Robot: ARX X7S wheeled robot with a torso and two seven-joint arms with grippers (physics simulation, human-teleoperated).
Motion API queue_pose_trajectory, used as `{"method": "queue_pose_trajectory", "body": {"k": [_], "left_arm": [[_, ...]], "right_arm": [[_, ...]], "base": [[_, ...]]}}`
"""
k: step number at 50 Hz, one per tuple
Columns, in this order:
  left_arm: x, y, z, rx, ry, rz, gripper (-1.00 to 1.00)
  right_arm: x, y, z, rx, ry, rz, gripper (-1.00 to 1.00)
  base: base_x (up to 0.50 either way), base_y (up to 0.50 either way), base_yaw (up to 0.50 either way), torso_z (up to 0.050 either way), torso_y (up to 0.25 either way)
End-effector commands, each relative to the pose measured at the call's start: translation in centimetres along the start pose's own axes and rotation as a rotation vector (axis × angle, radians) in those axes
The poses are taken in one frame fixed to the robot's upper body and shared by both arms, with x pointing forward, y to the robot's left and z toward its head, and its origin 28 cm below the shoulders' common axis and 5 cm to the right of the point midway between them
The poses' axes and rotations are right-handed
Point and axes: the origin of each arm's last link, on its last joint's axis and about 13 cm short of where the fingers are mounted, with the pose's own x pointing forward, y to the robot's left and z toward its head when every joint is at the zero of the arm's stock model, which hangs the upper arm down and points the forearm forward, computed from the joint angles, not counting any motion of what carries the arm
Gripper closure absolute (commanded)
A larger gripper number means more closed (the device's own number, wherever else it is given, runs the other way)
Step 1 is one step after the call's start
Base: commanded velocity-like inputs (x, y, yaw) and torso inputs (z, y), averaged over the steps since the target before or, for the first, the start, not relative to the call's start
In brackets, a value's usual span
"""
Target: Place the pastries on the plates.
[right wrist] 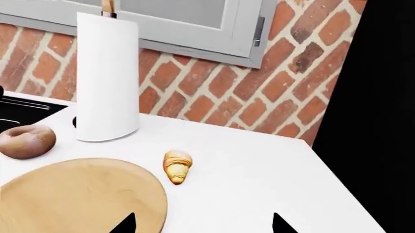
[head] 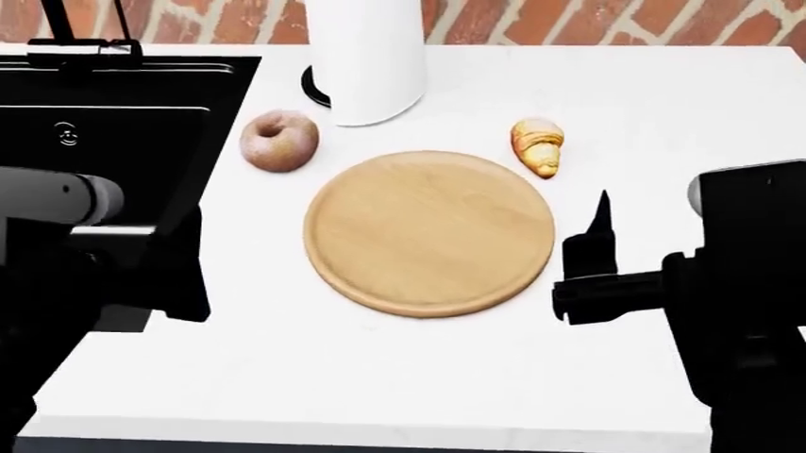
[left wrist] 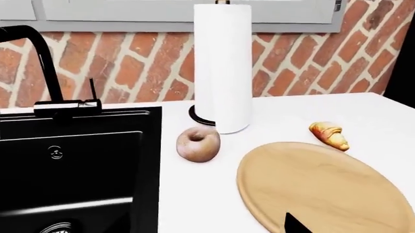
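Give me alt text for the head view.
A bare wooden plate sits mid-counter, with a doughnut and croissant lying apart from it on the far side. A paper towel roll stands behind, a black sink lies left, and both dark arms frame the foreground.

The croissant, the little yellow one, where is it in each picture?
Left wrist view: the croissant lies on the white counter just beyond the wooden plate, off to one side of the paper towel roll.
Head view: the croissant is at the upper right, just past the plate's far right rim.
Right wrist view: the croissant sits near the middle, beside the plate's edge.
Shared landmark: the paper towel roll.
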Motion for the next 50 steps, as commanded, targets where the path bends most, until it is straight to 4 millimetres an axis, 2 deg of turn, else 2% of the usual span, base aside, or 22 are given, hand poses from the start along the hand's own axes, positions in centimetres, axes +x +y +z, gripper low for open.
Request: {"method": "queue_pose_trajectory", "body": {"k": [1, 7, 20, 27, 39, 50], "left_arm": [[-0.4, 0.3, 0.9, 0.025, 0.038, -0.026, -1.0], [-0.2, 0.4, 0.2, 0.027, 0.061, -0.024, -1.0], [0.0, 1.2, 0.4, 0.033, 0.095, -0.012, -1.0], [0.1, 1.0, -0.4, 0.037, 0.121, -0.023, -1.0], [0.6, 2.0, -0.6, 0.029, 0.038, 0.004, -1.0], [0.7, 2.3, -1.3, 0.02, 0.086, 0.021, -1.0]], "right_arm": [[0.6, -0.5, 0.1, -0.003, 0.053, 0.0, -1.0], [0.5, -0.4, 0.1, -0.01, 0.065, 0.011, -1.0], [0.9, -0.3, -1.1, 0.004, 0.093, 0.027, -1.0], [1.2, -0.2, -1.3, 0.012, 0.094, 0.024, -1.0], [1.4, -0.1, -1.4, 0.01, 0.101, 0.029, -1.0], [1.4, 0.2, -1.6, 0.02, 0.121, 0.031, -1.0]], "base": [[0.38, -0.04, 0.0, 0.0, 0.0], [0.39, -0.04, 0.0, 0.0, 0.0], [0.39, -0.05, 0.0, 0.0, 0.0], [0.39, -0.05, 0.0, 0.0, 0.002], [0.37, -0.05, 0.0, 0.0, 0.001], [0.21, 0.0, 0.0, 0.0, 0.001]]}}
